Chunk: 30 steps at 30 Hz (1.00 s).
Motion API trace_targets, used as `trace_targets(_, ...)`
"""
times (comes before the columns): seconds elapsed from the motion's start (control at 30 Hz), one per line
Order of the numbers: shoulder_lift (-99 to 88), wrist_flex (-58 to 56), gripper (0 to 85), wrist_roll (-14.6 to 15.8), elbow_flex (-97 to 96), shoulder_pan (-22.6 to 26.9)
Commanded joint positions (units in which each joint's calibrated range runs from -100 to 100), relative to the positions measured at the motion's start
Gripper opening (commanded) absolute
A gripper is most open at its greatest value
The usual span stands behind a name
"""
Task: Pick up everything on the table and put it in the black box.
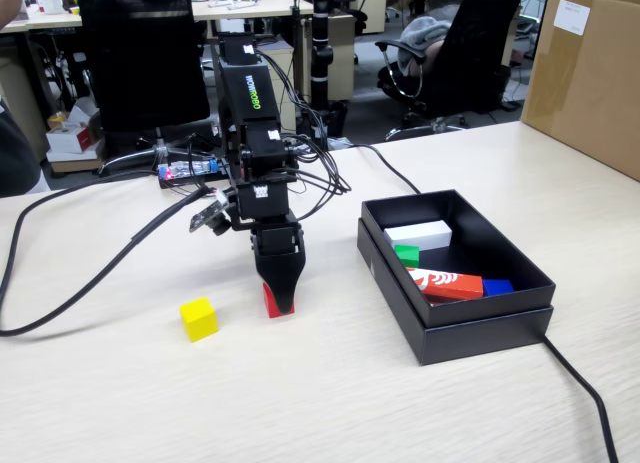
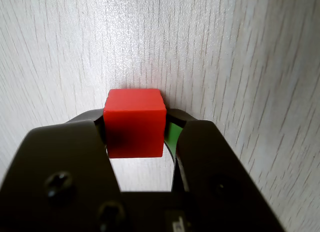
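- Fixed view, arm: your black hobby arm (image 1: pixel 255 133) stood at the back of the large pale beige wood-grain table (image 1: pixel 300 393), pointing straight down, with its gripper (image 1: pixel 279 301) at the tabletop.
- Fixed view, small plain red cube (image 1: pixel 270 301): you had it at the gripper's tip, resting on the table, mostly hidden by the black jaws.
- Fixed view, small plain yellow cube (image 1: pixel 198 319): it sat alone on the table, left of the gripper and apart from it.
- Fixed view, shallow rectangular matte black cardboard box (image 1: pixel 480 323): it stood on the table to the right of the arm, well apart from the red cube.
- Fixed view, box contents: a small plain green cube (image 1: pixel 407 254), a flat white block (image 1: pixel 419 234) behind it, and a long red-and-white printed box (image 1: pixel 445 283) in front of it.
- Fixed view, surroundings: a big brown cardboard carton (image 1: pixel 590 73) occupied the far right corner; black cables (image 1: pixel 80 273) trailed across the table.
- Wrist view, gripper (image 2: pixel 135 131): your two jaws pressed against the red cube (image 2: pixel 135 122) from either side, pinching it just above the wood grain (image 2: pixel 240 66).
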Motion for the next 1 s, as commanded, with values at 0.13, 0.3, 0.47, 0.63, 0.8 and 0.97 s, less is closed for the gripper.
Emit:
trace_targets(0.13, -1.6, -1.3, 1.2, -0.5, 2.7, -0.2)
trace_targets(0.3, -14.1, -10.5, 1.2, 0.6, 9.7, 0.7)
trace_targets(0.47, -36.4, -16.8, 1.2, 3.0, 17.9, 8.7)
trace_targets(0.63, -37.3, -16.8, 1.2, 4.7, 20.6, 13.6)
trace_targets(0.8, -26.8, -16.8, 1.2, 7.4, 24.9, 18.3)
trace_targets(0.97, -15.9, -16.8, 1.3, 8.4, 29.4, 19.2)
